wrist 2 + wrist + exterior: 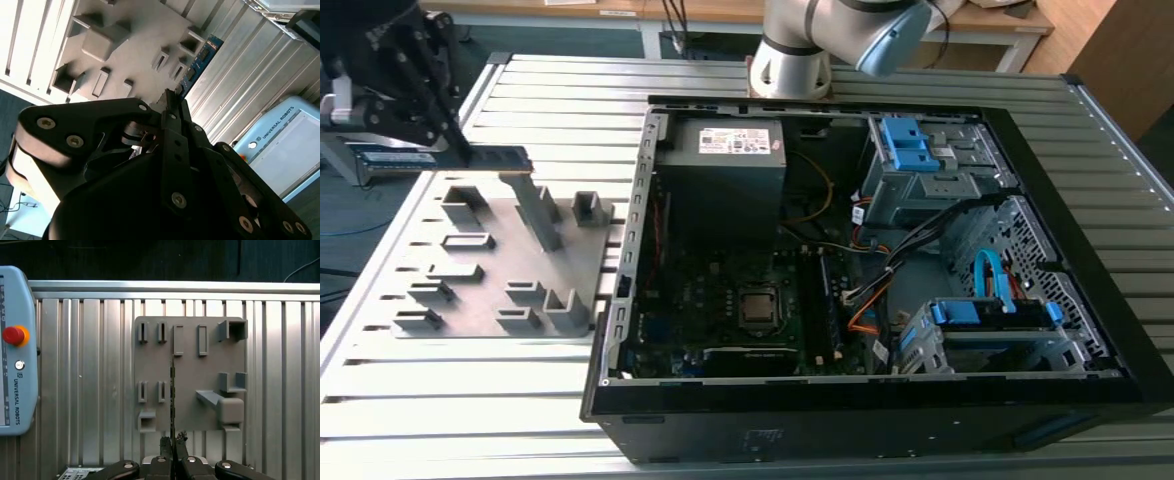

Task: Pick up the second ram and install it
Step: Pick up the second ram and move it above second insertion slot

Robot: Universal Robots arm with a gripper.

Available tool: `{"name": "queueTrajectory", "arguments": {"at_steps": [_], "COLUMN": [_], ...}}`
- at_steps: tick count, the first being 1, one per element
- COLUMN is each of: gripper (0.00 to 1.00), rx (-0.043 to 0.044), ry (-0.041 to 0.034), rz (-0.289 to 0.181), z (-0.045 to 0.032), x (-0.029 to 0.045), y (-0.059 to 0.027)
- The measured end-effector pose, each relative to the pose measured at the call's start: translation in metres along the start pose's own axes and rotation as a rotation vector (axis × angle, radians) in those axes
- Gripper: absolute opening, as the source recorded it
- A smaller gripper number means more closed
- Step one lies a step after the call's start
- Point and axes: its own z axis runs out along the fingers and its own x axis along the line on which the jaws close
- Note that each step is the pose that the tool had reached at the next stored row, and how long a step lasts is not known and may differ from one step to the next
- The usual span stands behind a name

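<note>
My gripper [444,148] hangs at the exterior view's far left, above the back edge of the grey holder plate [487,292], and is shut on the second ram [491,158]. The stick is dark with a pale bluish label and juts level from the fingers toward the open computer case [854,420]. In the first wrist view the second ram [172,390] shows edge-on as a thin dark line running from the gripper [173,444] over the holder plate [192,385]. In the second wrist view the second ram [197,61] reaches past the gripper [172,102], with black chips showing.
The case lies open on the slatted metal table [454,400], to the exterior view's right of the holder plate. Inside are the motherboard [707,290], power supply [727,150] and blue drive cages [914,145]. A teach pendant [15,355] lies beside the plate. The arm's base [790,60] stands behind the case.
</note>
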Motion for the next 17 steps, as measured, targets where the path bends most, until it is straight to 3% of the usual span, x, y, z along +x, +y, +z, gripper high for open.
{"name": "queueTrajectory", "arguments": {"at_steps": [17], "gripper": [0.14], "rx": [-0.0010], "ry": [0.0000], "rz": [0.000], "z": [0.0002], "x": [-0.0006], "y": [-0.0456]}}
